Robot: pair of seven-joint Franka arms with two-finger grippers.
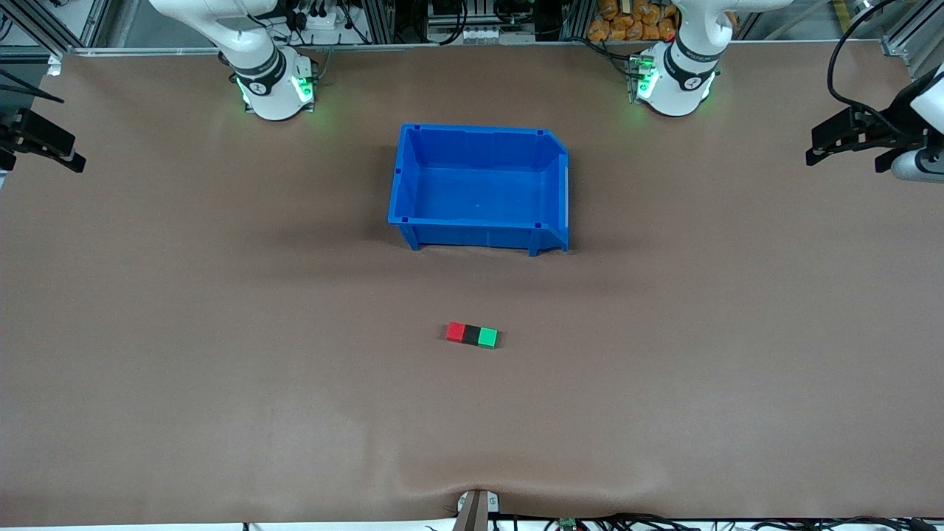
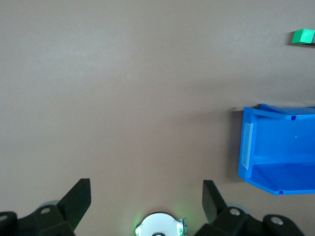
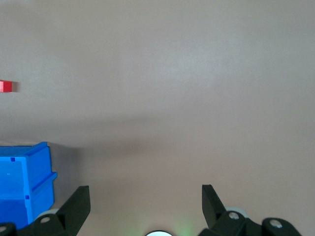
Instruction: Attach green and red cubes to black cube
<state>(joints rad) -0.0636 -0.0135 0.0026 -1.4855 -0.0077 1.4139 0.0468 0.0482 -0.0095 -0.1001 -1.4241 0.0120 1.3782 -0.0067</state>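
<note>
Left pincer wide, holding nothing — parked high over the bare tabletop at the left arm's end, about 3 o'clock in the front view. Its fingers show spread in the left wrist view, brown surface between them. Right pincer also wide and empty, up over the right arm's end of the tabletop at roughly 9 o'clock; right fingers well apart. Both arms wait.

Blue bin sits mid-tabletop between the two bases, upright, open top, nothing visible inside.

Cubes — three in one row, touching side to side, nearer the front camera than the bin, at about 6 o'clock from it. Red cube on the end toward the right arm, black cube in the middle, green cube on the end toward the left arm. Row is slightly skewed. Well apart from both pincers.
</note>
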